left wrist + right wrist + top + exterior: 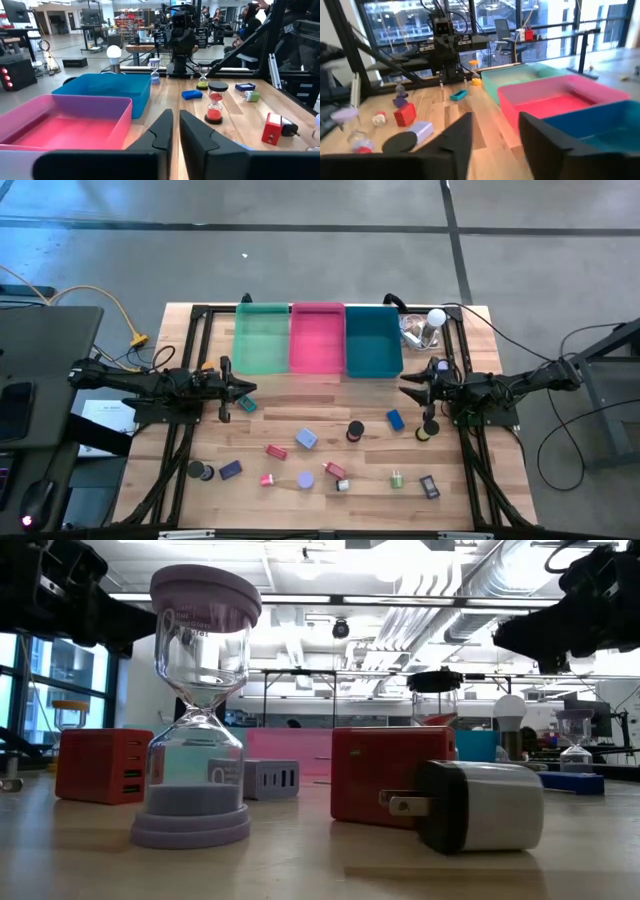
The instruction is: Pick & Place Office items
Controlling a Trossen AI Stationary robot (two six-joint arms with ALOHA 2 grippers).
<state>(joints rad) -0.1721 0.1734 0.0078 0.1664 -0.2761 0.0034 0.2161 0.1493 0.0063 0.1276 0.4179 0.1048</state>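
Note:
The office items lie scattered on the wooden table's near half: a lavender block (306,439), a blue block (395,419), a red block (276,451), a navy block (231,470), a dark-topped hourglass (355,430) and several more. In the low view a lavender hourglass (195,710) stands upright by a red block (390,775). My left gripper (243,390) (176,131) hovers shut in front of the green bin (262,338), with a small teal block (248,405) just beside it. My right gripper (408,388) (495,137) hovers open in front of the teal bin (373,340). Neither holds anything.
The green, pink (317,338) and teal bins stand side by side along the far edge. A white bulb with clear plastic clutter (425,327) sits right of the teal bin. Black frame rails (466,442) run along both sides of the table.

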